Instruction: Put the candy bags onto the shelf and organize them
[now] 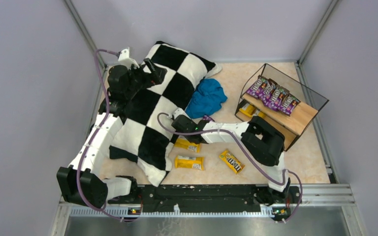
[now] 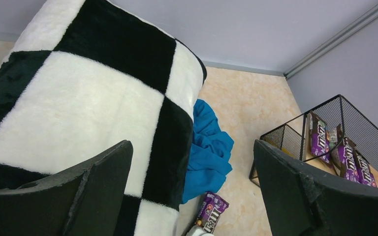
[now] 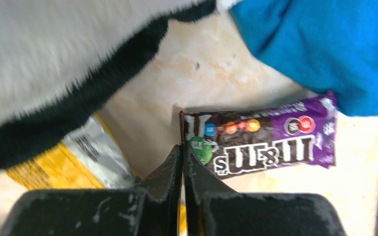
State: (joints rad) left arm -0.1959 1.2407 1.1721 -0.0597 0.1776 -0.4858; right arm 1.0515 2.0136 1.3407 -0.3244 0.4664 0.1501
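on the table (image 1: 305, 160) lie three yellow candy bags (image 1: 189, 162).

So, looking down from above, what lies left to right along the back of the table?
Checkered pillow → blue cloth → wire shelf holding purple candy bags.

Right wrist: purple packet (image 3: 258, 142) on the table has the white "m&m's" logo, upside down to the camera. Its small print is too blurred to read. The yellow packet (image 3: 74, 157) beside it shows a grey back panel, print illegible.
Left wrist: "m&m's" runs sideways on the shelf packets (image 2: 345, 156), purple, on the shelf (image 2: 288, 140).
Top view: the right-hand loose yellow packet carries a dark "m&m's" logo; the other two show pale back panels.
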